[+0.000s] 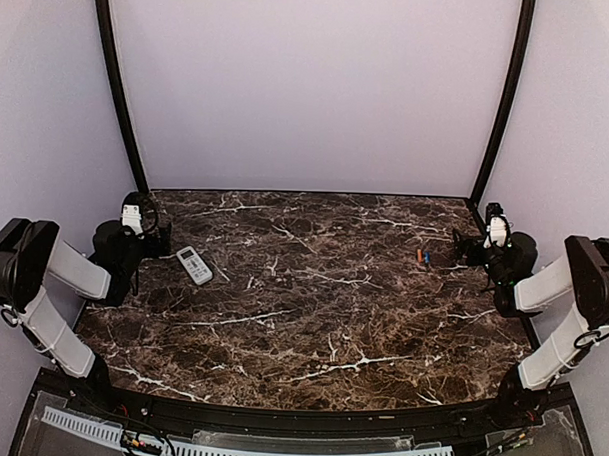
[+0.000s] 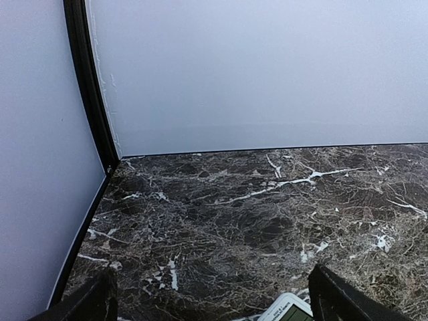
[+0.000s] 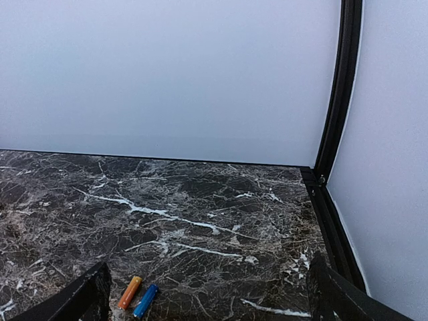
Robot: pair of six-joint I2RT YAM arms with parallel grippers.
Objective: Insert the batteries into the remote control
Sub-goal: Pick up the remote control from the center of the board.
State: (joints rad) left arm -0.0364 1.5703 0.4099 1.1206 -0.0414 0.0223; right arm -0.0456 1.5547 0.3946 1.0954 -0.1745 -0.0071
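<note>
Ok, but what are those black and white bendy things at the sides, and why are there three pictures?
Those are two robot arms: a left arm and a right arm. Each ends in a gripper, which is a claw with two fingers. The wide picture comes from a camera above and behind the arms. The other two come from small cameras on the wrists, so the dark shapes in their bottom corners are the claw's own fingers. On the marble table lie a white remote control, near the left gripper, and two small batteries, one orange and one blue, near the right gripper. Both grippers are open and hold nothing.
</note>
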